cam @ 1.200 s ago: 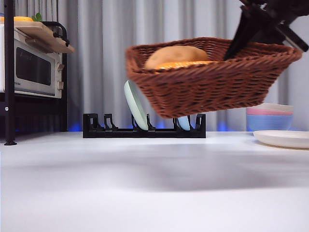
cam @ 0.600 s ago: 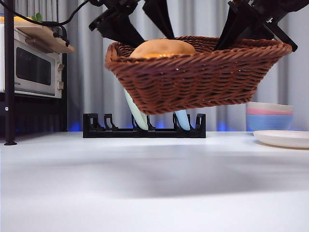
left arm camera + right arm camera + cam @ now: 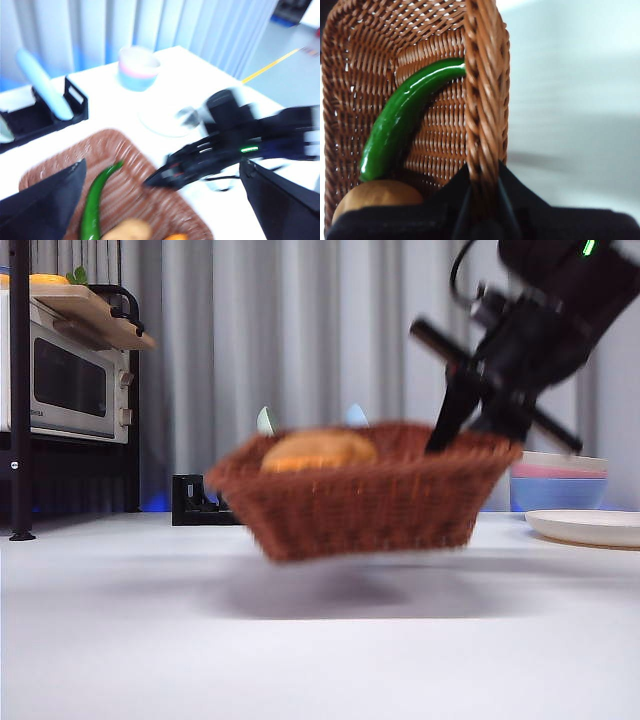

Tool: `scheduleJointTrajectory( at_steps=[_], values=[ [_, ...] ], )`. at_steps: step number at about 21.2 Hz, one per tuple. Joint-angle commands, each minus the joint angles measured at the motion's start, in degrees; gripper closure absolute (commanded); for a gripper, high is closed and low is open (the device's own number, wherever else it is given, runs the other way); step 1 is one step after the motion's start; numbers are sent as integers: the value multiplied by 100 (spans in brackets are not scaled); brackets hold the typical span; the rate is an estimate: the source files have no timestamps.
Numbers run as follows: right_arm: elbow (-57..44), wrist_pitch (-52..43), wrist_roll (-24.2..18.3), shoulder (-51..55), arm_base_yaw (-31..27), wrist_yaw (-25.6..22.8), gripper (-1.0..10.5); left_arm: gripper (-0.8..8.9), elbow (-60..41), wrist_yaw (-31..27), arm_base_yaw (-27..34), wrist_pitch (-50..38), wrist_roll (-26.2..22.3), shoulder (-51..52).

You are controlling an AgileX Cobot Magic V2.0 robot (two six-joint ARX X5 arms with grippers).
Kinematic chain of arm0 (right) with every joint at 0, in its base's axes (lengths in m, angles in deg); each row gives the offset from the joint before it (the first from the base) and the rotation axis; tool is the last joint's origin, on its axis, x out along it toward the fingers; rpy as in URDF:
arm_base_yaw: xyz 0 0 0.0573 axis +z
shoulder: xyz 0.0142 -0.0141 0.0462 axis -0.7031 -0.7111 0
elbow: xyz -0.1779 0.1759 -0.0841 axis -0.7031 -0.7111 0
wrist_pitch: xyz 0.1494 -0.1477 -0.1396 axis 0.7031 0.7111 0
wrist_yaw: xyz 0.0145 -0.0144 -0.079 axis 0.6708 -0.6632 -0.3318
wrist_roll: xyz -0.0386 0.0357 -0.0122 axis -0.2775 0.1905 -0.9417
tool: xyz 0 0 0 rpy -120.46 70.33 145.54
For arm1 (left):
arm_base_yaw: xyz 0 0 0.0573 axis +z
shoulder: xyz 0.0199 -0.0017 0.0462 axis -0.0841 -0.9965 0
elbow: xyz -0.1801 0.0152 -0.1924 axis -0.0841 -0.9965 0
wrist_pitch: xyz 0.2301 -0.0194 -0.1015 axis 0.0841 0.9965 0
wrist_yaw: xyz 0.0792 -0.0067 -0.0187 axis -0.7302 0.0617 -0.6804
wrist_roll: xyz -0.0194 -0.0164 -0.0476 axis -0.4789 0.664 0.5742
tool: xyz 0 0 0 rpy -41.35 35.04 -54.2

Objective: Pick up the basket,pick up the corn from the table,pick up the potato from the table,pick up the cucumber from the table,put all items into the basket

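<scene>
The brown wicker basket [image 3: 365, 502] hangs low and blurred just over the white table [image 3: 320, 660]; whether it touches I cannot tell. My right gripper [image 3: 470, 435] is shut on its right rim [image 3: 482, 150]. Inside lie the tan potato [image 3: 318, 450] [image 3: 375, 197], the long glossy green cucumber [image 3: 405, 120] [image 3: 95, 205] and a sliver of orange corn [image 3: 175, 237]. My left gripper [image 3: 162, 167] hovers open above the basket [image 3: 125, 195], holding nothing, and is out of the front view.
A black dish rack [image 3: 190, 502] with plates stands behind the basket. A microwave on a shelf [image 3: 65, 380] is at the far left. Stacked pastel bowls [image 3: 558, 485] and a flat plate [image 3: 590, 527] sit at the right.
The basket has dropped from mid-air to near the tabletop and shifted left, still in my right gripper. My left gripper, which was over the basket's left rim, has left the front view.
</scene>
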Motion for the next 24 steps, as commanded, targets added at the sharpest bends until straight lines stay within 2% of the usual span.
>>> scheduleJointTrajectory(
  at_steps=[1, 3, 4, 6, 7, 8, 9, 11, 12, 13, 14, 15, 17, 18, 24],
  values=[
    [0, -107, 208, -433, 11, 70, 962, 283, -35, -20, -68, 127, 13, 297],
    [0, -74, 188, -708, 11, 72, 960, 283, -35, -28, -105, 280, 13, 518],
    [0, -70, 114, -776, 11, 70, 914, 283, -35, -42, -103, 361, 9, 599],
    [2, -105, -101, -778, 11, 66, 674, 283, -35, -184, -103, 544, -96, 715],
    [2, -116, -170, -723, 9, 15, 507, 283, -35, -284, -103, 643, -144, 737],
    [2, -114, -227, -654, 9, -170, 402, 283, -35, -339, -103, 734, -175, 756],
    [2, -68, -365, -503, -11, -422, 372, 284, -35, -378, -103, 833, -280, 756],
    [2, 70, -673, -52, -39, -721, 378, 306, -35, -662, -103, 1023, -442, 761],
    [2, 133, -815, 240, -61, -752, 381, 415, -35, -815, -103, 1126, -601, 761],
    [2, 214, -931, 544, -66, -809, 388, 568, -35, -999, -103, 1244, -780, 761],
    [2, 317, -1078, 914, -66, -833, 426, 772, -35, -1255, -103, 1405, -981, 758],
    [2, 439, -1309, 1303, -63, -833, 532, 813, -35, -1587, -101, 1569, -1104, 758],
    [2, 719, -1827, 2059, -48, -831, 865, 822, -39, -2245, -101, 1827, -1327, 763],
    [2, 890, -2100, 2444, -46, -831, 966, 822, -46, -2424, -101, 1912, -1405, 778],
    [-44, 1359, -2765, 3554, -42, -859, 957, 822, -616, -2406, -103, 1775, -1569, 1176]
  ],
)
